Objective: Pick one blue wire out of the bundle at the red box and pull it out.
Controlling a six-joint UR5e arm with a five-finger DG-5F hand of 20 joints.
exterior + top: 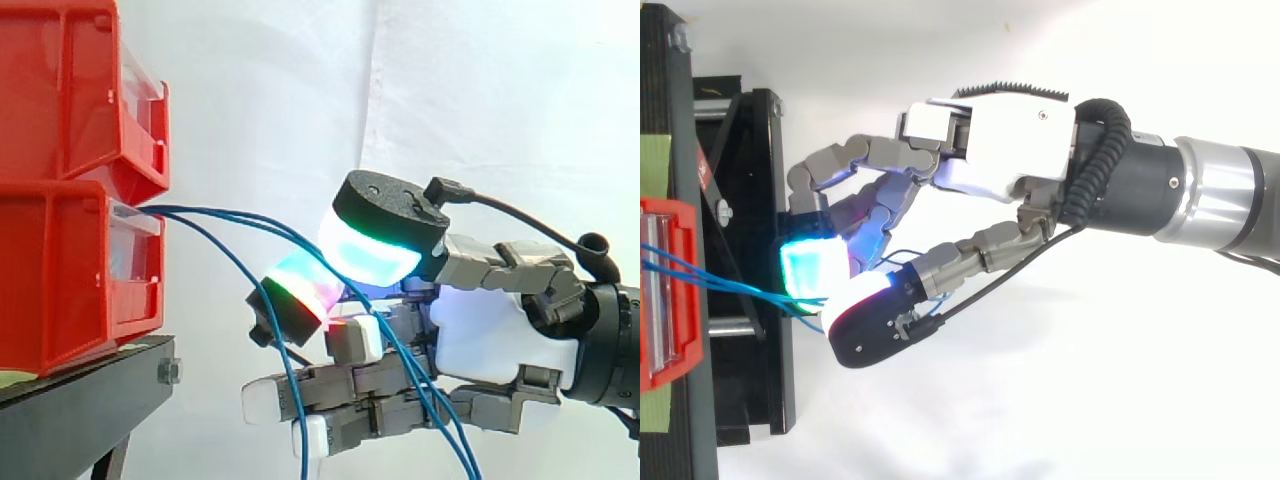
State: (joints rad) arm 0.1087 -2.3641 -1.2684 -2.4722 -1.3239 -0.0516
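From the lower red bin (60, 285), blue wires (220, 213), one pinched in the curled robot hand (490, 335).

Just a plain white curtain (270, 100) behind everything, soft folds, bright and evenly lit. Black stand (70, 425) sits lower left, one bolt (168, 372) at its corner.

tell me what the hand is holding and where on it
The hand pinches a blue wire between two glowing fingertips, partway along its span out from the red bin.
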